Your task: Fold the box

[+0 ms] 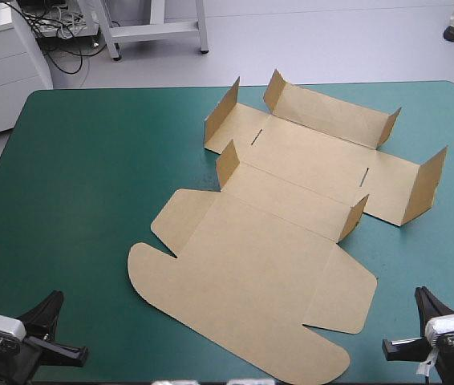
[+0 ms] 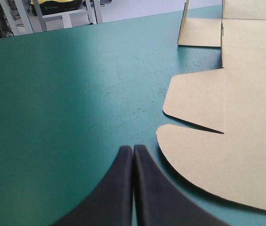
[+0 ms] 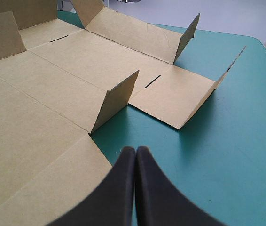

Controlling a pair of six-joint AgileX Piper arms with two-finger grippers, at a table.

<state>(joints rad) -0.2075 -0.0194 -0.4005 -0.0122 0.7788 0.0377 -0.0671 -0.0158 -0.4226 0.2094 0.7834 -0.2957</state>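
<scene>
The brown box [image 1: 283, 216] lies as a cut sheet across the middle of the teal-green table, its wide lid panel flat toward the near edge. Several small flaps along its far half stand partly raised. My left gripper [image 1: 46, 317] rests at the near left corner, shut and holding nothing. In the left wrist view its fingertips [image 2: 133, 149] point at bare cover just short of the box's rounded lid corner [image 2: 227, 146]. My right gripper [image 1: 425, 301] sits at the near right corner, shut and holding nothing. In the right wrist view it [image 3: 136, 150] lies beside the box's edge [image 3: 53, 117], near a raised flap [image 3: 116, 100].
The table's left third [image 1: 74, 176] is bare teal-green cover. Beyond the far edge stand a white cabinet [image 1: 2, 64] and a metal frame's legs [image 1: 155, 28].
</scene>
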